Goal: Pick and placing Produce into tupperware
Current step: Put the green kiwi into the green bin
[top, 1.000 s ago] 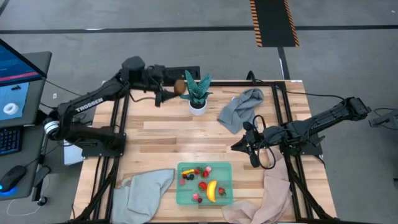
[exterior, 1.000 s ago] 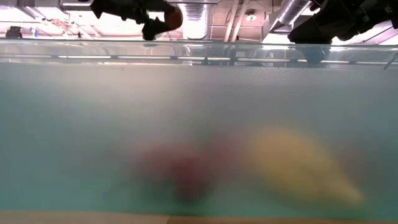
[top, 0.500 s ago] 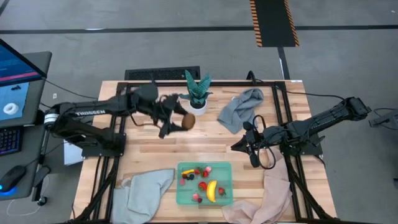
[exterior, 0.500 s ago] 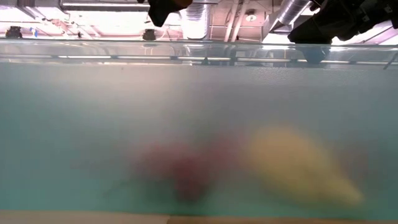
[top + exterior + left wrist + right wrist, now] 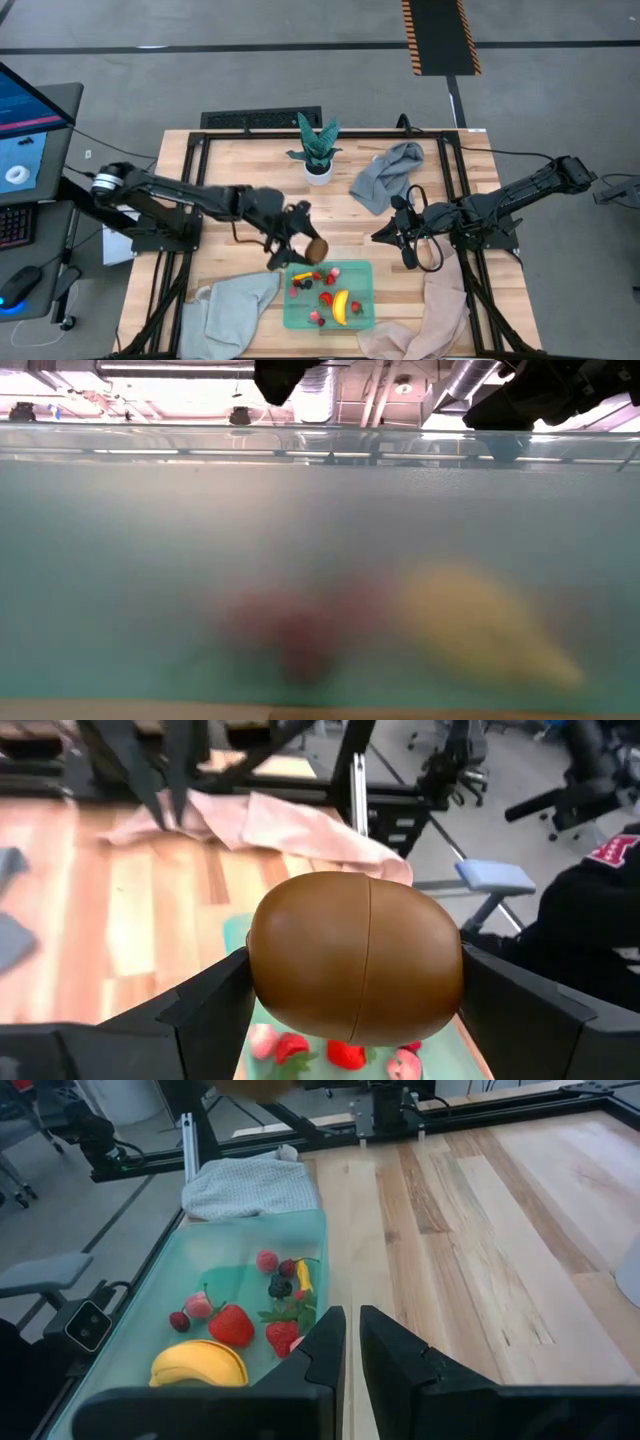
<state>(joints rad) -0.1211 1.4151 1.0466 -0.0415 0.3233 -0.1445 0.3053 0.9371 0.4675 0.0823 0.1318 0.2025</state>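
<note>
The left pincer (image 5: pixel 303 247) grips the brown round piece (image 5: pixel 315 248) just beside the tupperware's (image 5: pixel 360 312) far edge. The right pincer (image 5: pixel 381 237) waits closed and empty, above the desk (image 5: pixel 250 215).

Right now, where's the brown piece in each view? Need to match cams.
High: brown piece in the left gripper, just above the tupperware's far-left corner.
Low: not visible; only dark arm parts at the top edge.
Left wrist: centre of frame, clamped between the fingers.
Right wrist: possibly a brown sliver at the top edge; cannot tell.
Shared landmark: the tupperware.
</note>
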